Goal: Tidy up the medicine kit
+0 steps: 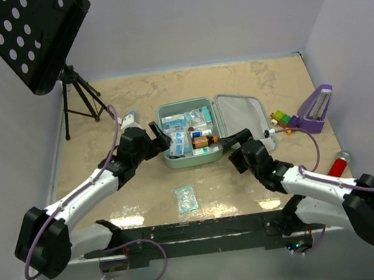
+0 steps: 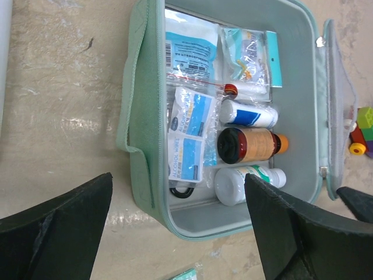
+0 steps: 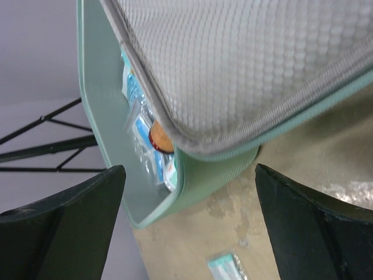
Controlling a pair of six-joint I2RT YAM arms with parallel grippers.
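Note:
The medicine kit (image 1: 193,162) lies open at the table's middle, its mesh-lined lid (image 1: 240,113) flat to the right. Inside are an amber bottle (image 2: 250,144), white bottles (image 2: 245,178), and alcohol wipe packets (image 2: 189,134). My left gripper (image 1: 161,136) is open and empty at the kit's left near corner; in the left wrist view (image 2: 180,233) its jaws straddle that corner. My right gripper (image 1: 231,149) is open and empty at the kit's near right, by the hinge; the right wrist view (image 3: 189,227) shows the lid (image 3: 245,64) above it. A teal packet (image 1: 186,199) lies on the table in front.
A purple metronome-like wedge (image 1: 317,109) and coloured toy blocks (image 1: 282,118) stand right of the lid. A red object (image 1: 340,161) lies near the right arm. A black music stand (image 1: 28,36) on a tripod stands at the back left. Walls enclose the table.

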